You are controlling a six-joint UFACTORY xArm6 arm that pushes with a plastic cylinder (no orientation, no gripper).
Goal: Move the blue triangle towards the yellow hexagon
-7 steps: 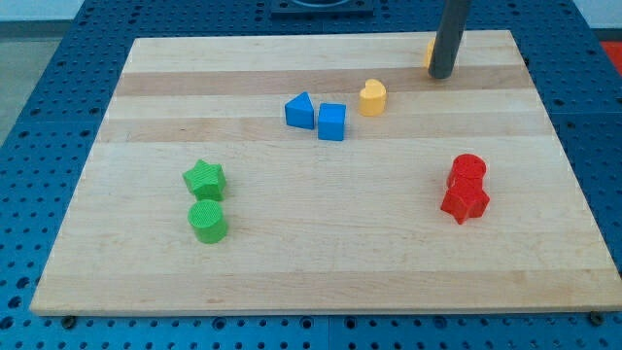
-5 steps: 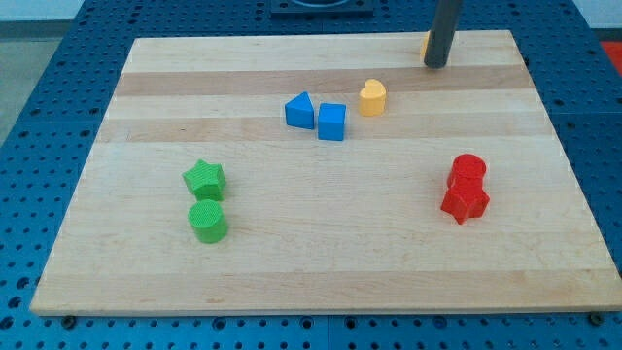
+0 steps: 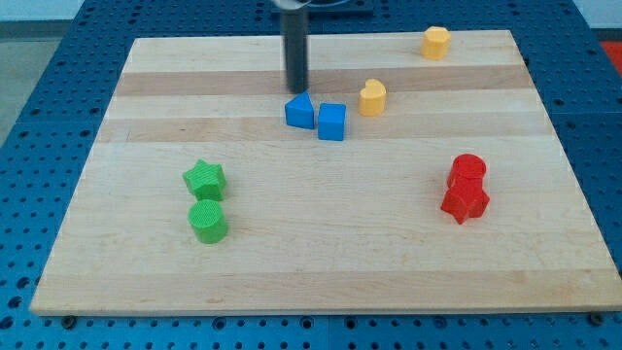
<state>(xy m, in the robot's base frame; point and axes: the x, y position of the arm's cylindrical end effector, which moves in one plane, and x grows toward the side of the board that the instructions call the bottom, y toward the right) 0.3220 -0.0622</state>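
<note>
The blue triangle lies on the wooden board at upper centre, touching a blue cube on its right. The yellow hexagon sits near the board's top edge at the right. My tip stands just above the blue triangle in the view, very close to its top edge. I cannot tell whether it touches the triangle.
A yellow heart-shaped block lies right of the blue cube. A green star and a green cylinder are at the left. A red cylinder and a red star are at the right.
My tip has moved from beside the yellow hexagon at the top right leftward and down to just above the blue triangle. The hexagon now shows in full. It has moved slightly towards the board's top edge; no other block has moved.
</note>
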